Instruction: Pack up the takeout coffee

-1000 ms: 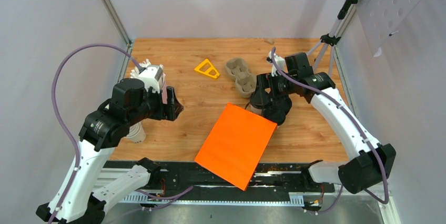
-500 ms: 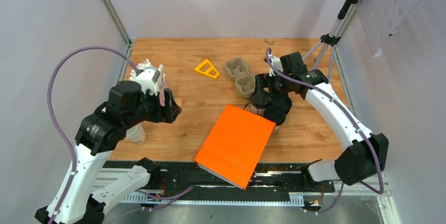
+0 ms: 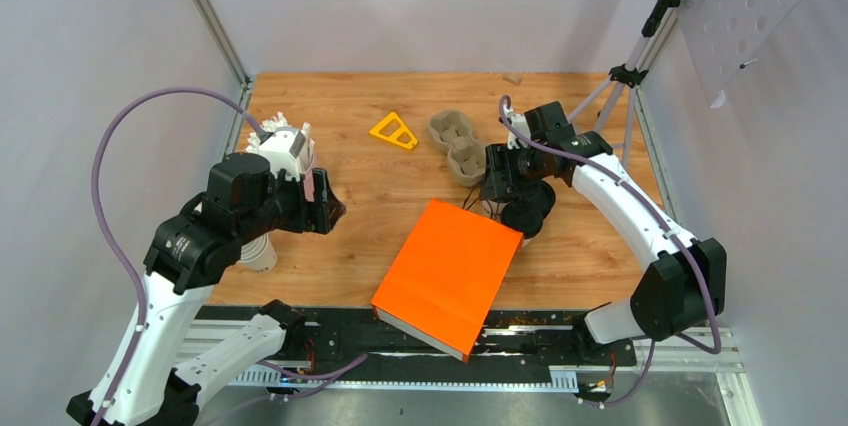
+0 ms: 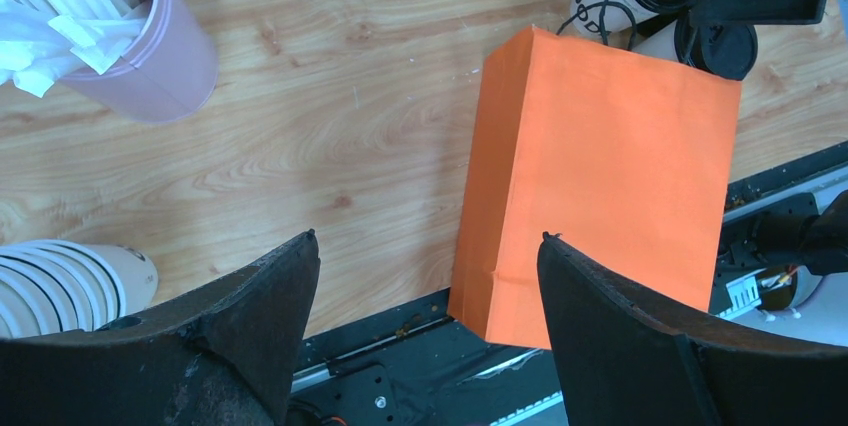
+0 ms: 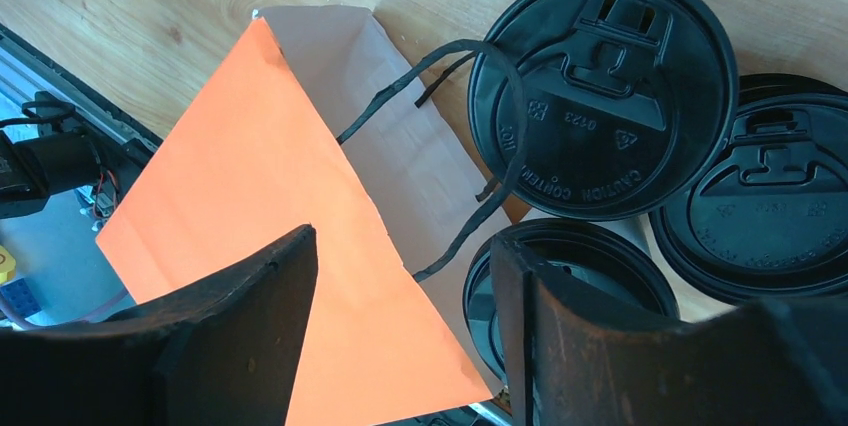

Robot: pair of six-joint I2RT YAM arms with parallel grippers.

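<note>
Your three black-lidded coffee cups stand at the lying orange paper bag's mouth, cord handle across a lid embossed "CAUTION", pulp carrier just behind; left gripper and right gripper both agape, empty

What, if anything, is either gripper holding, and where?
Nothing. The left gripper hangs open; the right gripper, jaws open, sits at the mouth of the orange bag.

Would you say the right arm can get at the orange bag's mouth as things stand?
Probably yes: the right gripper hangs over the mouth of the orange bag, jaws apart, nothing blocking. The black handle draped on a lidded cup might snag.
</note>
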